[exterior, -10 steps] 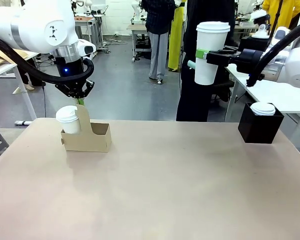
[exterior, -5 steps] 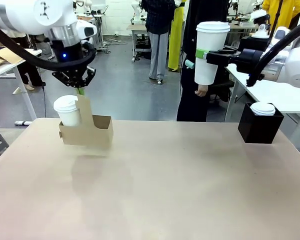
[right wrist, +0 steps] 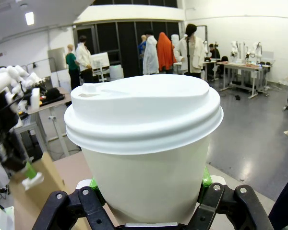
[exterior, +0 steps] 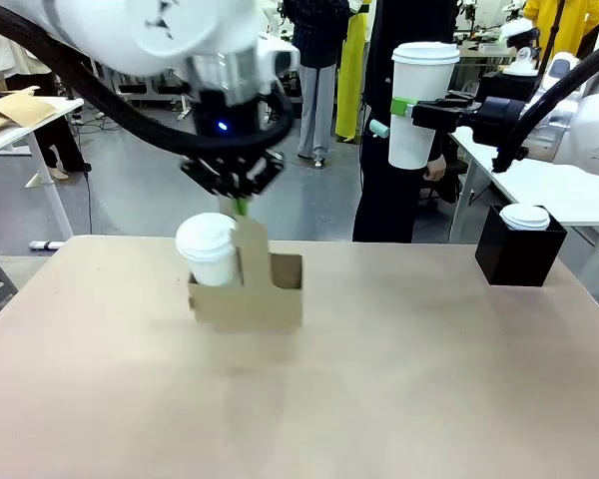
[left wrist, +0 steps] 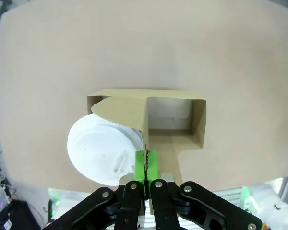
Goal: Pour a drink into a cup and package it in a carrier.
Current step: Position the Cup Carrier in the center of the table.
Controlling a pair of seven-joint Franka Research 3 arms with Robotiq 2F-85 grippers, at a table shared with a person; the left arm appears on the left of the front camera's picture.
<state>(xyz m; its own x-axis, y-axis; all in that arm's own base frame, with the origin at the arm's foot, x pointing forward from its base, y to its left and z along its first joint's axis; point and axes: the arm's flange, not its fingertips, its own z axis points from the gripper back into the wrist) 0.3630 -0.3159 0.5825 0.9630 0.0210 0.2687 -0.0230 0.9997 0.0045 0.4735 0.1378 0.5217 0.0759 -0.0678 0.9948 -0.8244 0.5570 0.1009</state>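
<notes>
My left gripper (exterior: 240,206) is shut on the upright centre handle of the brown cardboard carrier (exterior: 265,299) and holds it just above the table, left of the middle. A white lidded cup (exterior: 209,249) sits in the carrier's left hole; the right hole is empty. In the left wrist view the green pads (left wrist: 151,164) pinch the handle above the carrier (left wrist: 175,103) and the cup's lid (left wrist: 103,152). High at the right, my right gripper (exterior: 407,108) is shut on the tall white cup (exterior: 419,100), upright with its lid (right wrist: 144,112) on. The jug of drink is out of view.
A black cube-shaped box (exterior: 517,257) holding a short white lidded cup (exterior: 526,217) stands at the table's far right. A person in dark clothes (exterior: 404,200) stands behind the far edge, a hand (exterior: 435,170) near the held cup. The tan table (exterior: 399,379) stretches ahead.
My left gripper has lifted the carrier with its cup off the table at the far left and carried it right, toward the middle. The right arm has held still.
</notes>
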